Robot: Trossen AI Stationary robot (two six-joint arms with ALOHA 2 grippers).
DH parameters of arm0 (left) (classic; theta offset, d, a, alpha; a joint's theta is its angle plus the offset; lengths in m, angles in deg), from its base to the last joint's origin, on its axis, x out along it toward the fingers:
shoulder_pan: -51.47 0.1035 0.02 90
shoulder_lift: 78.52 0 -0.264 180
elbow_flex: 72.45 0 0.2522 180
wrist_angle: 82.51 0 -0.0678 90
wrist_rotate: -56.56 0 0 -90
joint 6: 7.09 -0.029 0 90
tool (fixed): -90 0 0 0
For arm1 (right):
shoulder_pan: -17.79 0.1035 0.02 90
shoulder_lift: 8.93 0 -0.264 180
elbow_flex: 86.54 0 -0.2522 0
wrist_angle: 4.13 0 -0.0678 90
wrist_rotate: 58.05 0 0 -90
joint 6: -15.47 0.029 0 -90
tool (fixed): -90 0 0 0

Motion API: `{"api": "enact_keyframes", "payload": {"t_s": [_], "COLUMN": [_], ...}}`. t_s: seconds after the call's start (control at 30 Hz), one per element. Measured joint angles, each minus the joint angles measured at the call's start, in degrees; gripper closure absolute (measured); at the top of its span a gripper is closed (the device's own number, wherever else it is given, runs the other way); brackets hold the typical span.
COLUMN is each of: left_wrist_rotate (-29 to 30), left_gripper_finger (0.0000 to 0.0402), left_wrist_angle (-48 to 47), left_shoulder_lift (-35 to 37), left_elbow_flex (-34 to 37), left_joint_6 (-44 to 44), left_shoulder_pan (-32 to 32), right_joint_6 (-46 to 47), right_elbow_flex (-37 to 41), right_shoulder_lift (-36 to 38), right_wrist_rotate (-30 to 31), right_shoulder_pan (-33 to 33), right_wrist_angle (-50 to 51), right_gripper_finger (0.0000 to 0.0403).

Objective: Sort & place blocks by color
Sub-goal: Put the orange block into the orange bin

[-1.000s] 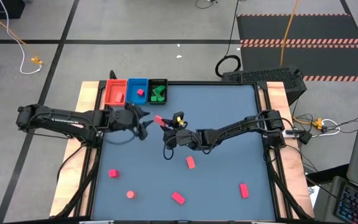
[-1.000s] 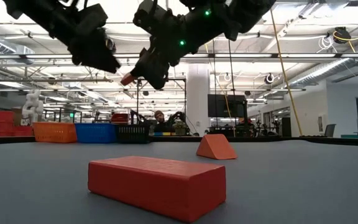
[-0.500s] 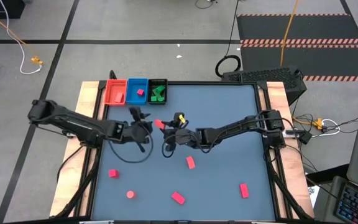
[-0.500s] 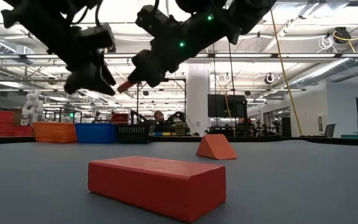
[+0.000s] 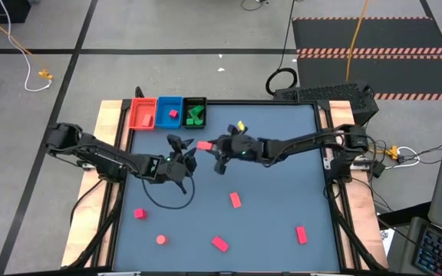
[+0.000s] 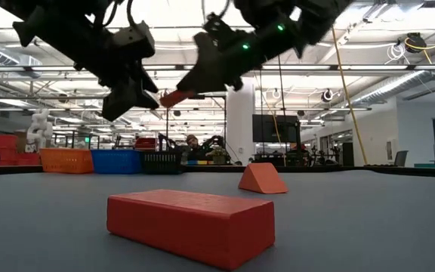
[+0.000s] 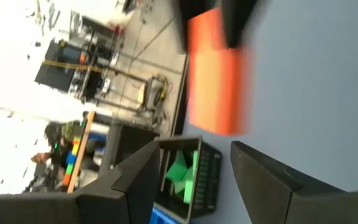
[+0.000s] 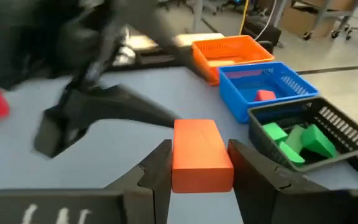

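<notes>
My right gripper (image 5: 210,146) hangs over the table's far middle, shut on a salmon-orange bar block (image 5: 204,145), near the black tray (image 5: 195,102) that holds green blocks (image 5: 196,115). My left gripper (image 5: 183,159) is open just to the near-left of that block, touching nothing. The left wrist view shows the bar (image 7: 216,87) ahead of the open left gripper (image 7: 194,152). A pink-red block (image 5: 173,114) lies in the blue tray (image 5: 169,100). Several red and salmon blocks lie flat on the near half of the table, such as one (image 5: 235,200) and another (image 5: 219,244). My right gripper (image 8: 201,168) pinches the bar's two long sides (image 8: 182,163) between its fingers. The bar's far end (image 8: 194,127) sticks out past the fingertips. The fingers come roughly level from the table's right, lying along the bar. It is lifted clear of the table (image 6: 174,98).
A red-orange tray (image 5: 143,103) stands left of the blue one along the far edge. Loose blocks lie at the near left (image 5: 140,213), (image 5: 161,239) and near right (image 5: 301,234). In the low view a bar (image 6: 191,227) and a wedge (image 6: 261,178) sit on the mat.
My right gripper has carried the bar toward the far edge, nearer the trays. My left gripper has moved toward the table's right and near edge and dropped lower, ending close beside the held bar.
</notes>
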Motion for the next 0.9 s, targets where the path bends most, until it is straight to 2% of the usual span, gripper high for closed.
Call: {"api": "enact_keyframes", "payload": {"t_s": [0.13,0.23,0.4,0.5,0.67,0.9], "left_wrist_rotate": [-0.3,-0.6,-6.7,-9.3,-9.6,-12.2], "left_gripper_finger": [0.0202,0.0202,0.0202,0.0202,0.0202,0.0202], "left_wrist_angle": [1.7,2.8,9.8,14.3,16.3,20.4], "left_shoulder_lift": [0.0,0.0,0.0,0.0,0.0,0.0], "left_elbow_flex": [0.0,0.0,0.0,0.0,0.0,0.0], "left_joint_6": [-2.4,-4.0,-6.8,-9.1,-10.9,-11.8], "left_shoulder_pan": [-1.2,-1.5,-1.5,-1.7,-1.9,-1.9], "right_joint_6": [4.1,7.8,13.8,15.2,16.2,16.2], "right_elbow_flex": [7.2,10.8,13.1,13.2,13.2,13.2], "right_shoulder_lift": [4.2,6.7,7.7,7.7,7.6,7.6], "right_wrist_rotate": [-2.8,-8.3,-20.1,-24.3,-28.2,-28.2], "right_shoulder_pan": [-2.4,-4.2,-6.6,-6.9,-6.8,-6.8], "right_wrist_angle": [-8.0,-12.4,-16.1,-16.3,-17.2,-17.6], "right_gripper_finger": [0.0279,0.0279,0.0279,0.0279,0.0279,0.0279]}}
